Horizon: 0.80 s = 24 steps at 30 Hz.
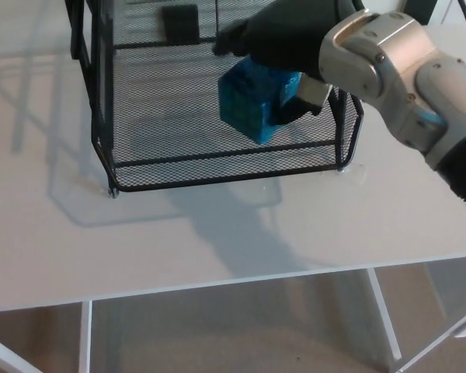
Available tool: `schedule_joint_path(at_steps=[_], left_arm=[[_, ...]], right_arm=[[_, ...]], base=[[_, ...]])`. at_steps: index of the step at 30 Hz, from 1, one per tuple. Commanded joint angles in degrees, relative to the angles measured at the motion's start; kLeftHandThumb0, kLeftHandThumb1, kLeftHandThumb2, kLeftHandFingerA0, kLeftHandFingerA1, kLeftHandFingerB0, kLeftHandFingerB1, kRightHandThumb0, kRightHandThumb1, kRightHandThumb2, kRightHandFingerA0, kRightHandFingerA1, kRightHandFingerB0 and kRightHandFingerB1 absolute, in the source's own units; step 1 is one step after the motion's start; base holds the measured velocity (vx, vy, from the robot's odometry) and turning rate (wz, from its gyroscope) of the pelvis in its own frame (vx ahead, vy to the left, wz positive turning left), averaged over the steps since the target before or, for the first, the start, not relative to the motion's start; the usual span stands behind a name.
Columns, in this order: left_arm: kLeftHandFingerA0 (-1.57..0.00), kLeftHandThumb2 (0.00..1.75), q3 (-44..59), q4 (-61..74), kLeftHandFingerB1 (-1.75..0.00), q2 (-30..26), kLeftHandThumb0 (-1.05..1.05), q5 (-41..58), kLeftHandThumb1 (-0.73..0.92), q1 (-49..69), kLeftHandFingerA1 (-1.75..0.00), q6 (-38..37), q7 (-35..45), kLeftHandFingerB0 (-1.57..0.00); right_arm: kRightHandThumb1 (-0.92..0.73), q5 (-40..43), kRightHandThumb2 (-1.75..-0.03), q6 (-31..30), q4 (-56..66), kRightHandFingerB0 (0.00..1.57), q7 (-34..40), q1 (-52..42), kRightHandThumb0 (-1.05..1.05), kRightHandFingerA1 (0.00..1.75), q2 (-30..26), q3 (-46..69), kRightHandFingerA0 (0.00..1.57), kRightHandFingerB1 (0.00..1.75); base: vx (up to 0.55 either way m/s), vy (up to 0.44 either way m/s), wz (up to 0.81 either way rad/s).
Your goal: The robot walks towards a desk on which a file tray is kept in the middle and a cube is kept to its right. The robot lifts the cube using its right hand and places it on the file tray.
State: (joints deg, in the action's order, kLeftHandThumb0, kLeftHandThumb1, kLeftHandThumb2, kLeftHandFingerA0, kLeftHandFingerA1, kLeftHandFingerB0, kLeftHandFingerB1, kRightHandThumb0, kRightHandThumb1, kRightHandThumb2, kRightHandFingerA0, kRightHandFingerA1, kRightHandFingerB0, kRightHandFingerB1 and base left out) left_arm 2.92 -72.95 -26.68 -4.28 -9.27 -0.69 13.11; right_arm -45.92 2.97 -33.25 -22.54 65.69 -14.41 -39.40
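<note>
While the right hand (283, 43) is open round the blue cube (252, 105) from the side, black fingers at its upper edge, the cube is at the right part of the file tray (163, 116); whether it touches the mesh floor is unclear. The sound move, I judge, is to make sure the cube is seated on the mesh, then draw the open hand away and lift clear of the tray's wall. The tray stands on the pale bench (179, 241).

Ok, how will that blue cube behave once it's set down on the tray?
Probably stiff: the blue cube shows straight edges in the robot hand. Likely light, held by one hand. Once on the mesh tray, it may stay on a face, not roll.
</note>
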Motion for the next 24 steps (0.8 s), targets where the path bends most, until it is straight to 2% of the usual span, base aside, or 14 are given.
schedule_joint_path(at_steps=[1, 4, 5, 6, 7, 9, 13, 16, 17, 19, 20, 21, 23, 24], left_arm=[[-0.56, 0.92, 0.21, -0.68, -1.02, -0.16, -1.05, -0.34, 0.85, 0.23, -1.12, -0.92, -0.24, -0.39], [-0.54, 0.94, 0.18, -0.74, -0.97, -0.14, -1.05, -0.35, 0.85, 0.76, -1.06, -1.29, 0.03, -0.42], [-0.57, 0.93, -0.52, -0.86, -0.98, -0.2, -1.05, -1.14, 0.86, 0.89, -1.07, -0.96, -0.67, -0.4], [-0.57, 0.95, -0.82, -0.85, -0.96, -0.3, -1.05, -1.42, 0.87, 1.01, -1.05, -1.43, -0.63, -0.4], [-0.57, 0.93, -0.88, -0.92, -0.96, -0.31, -1.05, -1.38, 0.86, 1.07, -1.06, -1.55, -0.67, -0.4], [-0.55, 0.94, -0.95, -1.0, -0.97, -0.34, -1.05, -1.28, 0.87, 1.05, -1.05, -1.66, -0.42, -0.41], [-0.59, 0.93, -0.6, -1.1, -0.96, 0.1, -1.05, -0.71, 0.85, 1.09, -1.05, -0.87, -0.63, -0.41], [-0.58, 0.96, -0.49, -1.05, -0.99, 0.15, -1.05, -0.55, 0.85, 1.44, -1.05, -1.15, -0.5, -0.43], [-0.58, 0.96, -0.44, -1.09, -1.0, 0.16, -1.05, -0.52, 0.85, 1.5, -1.06, -1.27, -0.55, -0.44], [-0.59, 0.94, -0.55, -1.09, -0.99, -0.2, -1.05, -0.72, 0.88, 1.9, -1.07, -1.63, -0.76, -0.43], [-0.57, 0.93, -0.26, -1.07, -1.01, -0.28, -1.05, -0.42, 0.88, 1.86, -1.09, -0.98, -0.8, -0.41], [-0.59, 0.92, 0.2, -1.07, -0.98, -0.41, -1.05, 0.02, 0.89, 1.9, -1.08, -0.7, -0.75, -0.42], [-0.59, 0.92, 0.74, -1.14, -0.98, -0.82, -1.05, 0.47, 0.89, 2.08, -1.08, -0.7, -0.53, -0.42], [-0.57, 0.92, 1.32, -0.99, -1.02, -0.98, -1.05, 1.0, 0.9, 2.36, -1.11, -0.69, -0.56, -0.39]], right_arm=[[-0.5, -2.22, -0.86, 0.99, 2.2, 0.0, -1.71, 3.42, -0.87, 0.23, -2.7, 1.06, 0.0, 0.12], [-0.49, -0.53, -0.82, 0.7, 3.17, 0.0, -4.64, 4.22, -0.82, 0.22, -3.2, 2.87, 0.0, 0.11], [-0.35, -1.24, -0.67, 1.58, 3.8, 0.0, -4.81, 5.3, -0.87, 0.0, -4.44, 3.07, 0.0, 0.0], [-0.35, -1.74, -0.68, 0.97, 4.61, 0.0, -6.26, 5.94, -0.85, 0.0, -5.07, 3.15, 0.0, 0.02], [-0.47, -1.09, -0.83, 0.66, 5.24, 0.0, -8.42, 6.55, -0.79, 0.24, -5.78, 3.71, 0.0, 0.13], [-0.53, 1.37, -0.78, -0.07, 7.79, 0.0, -14.57, 7.93, -0.88, 0.11, -8.0, 5.49, 0.0, 0.0], [-0.51, 8.14, -0.73, -0.2, 13.72, 0.0, -19.29, 8.08, -0.86, 0.05, -14.82, 13.75, 0.0, 0.0], [-0.53, 13.74, -0.77, 0.43, 16.33, 0.0, -20.88, 6.58, -0.9, 0.06, -19.14, 20.25, 0.0, 0.03], [-0.53, 14.26, -0.82, 0.76, 17.0, 0.0, -20.89, 6.1, -0.92, 0.18, -20.11, 21.38, 0.0, 0.1], [-0.53, 18.41, -0.84, -1.45, 22.81, 0.0, -21.9, 1.35, -0.94, 0.08, -26.75, 29.85, 0.0, 0.1], [-0.55, 19.55, -0.81, -2.64, 24.53, 0.07, -22.33, -0.56, -0.97, 0.0, -28.29, 32.73, 0.0, 0.02], [-0.53, 21.68, -0.8, -4.68, 26.22, 0.07, -22.46, -3.45, -0.94, 0.02, -30.06, 37.72, 0.0, 0.09], [-0.53, 24.05, -0.8, -7.35, 28.31, 0.07, -22.52, -6.95, -0.94, 0.02, -31.43, 43.51, 0.0, 0.09], [-0.54, 26.85, -0.83, -9.34, 30.08, 0.07, -23.2, -12.3, -0.92, 0.04, -33.77, 52.56, 0.0, 0.03]], base=[[0.0, 0.0, 0.0], [0.0, 0.0, 0.0], [0.0, 0.0, 0.0], [0.0, 0.0, 0.0], [0.0, 0.0, 0.0], [0.0, 0.0, 0.0], [0.0, 0.0, 0.0], [0.0, 0.0, 0.0], [0.0, 0.0, 0.0], [0.0, 0.0, 0.0], [0.0, 0.0, 0.0], [0.0, 0.0, 0.0], [0.0, 0.0, 0.0], [0.0, 0.0, 0.0]])
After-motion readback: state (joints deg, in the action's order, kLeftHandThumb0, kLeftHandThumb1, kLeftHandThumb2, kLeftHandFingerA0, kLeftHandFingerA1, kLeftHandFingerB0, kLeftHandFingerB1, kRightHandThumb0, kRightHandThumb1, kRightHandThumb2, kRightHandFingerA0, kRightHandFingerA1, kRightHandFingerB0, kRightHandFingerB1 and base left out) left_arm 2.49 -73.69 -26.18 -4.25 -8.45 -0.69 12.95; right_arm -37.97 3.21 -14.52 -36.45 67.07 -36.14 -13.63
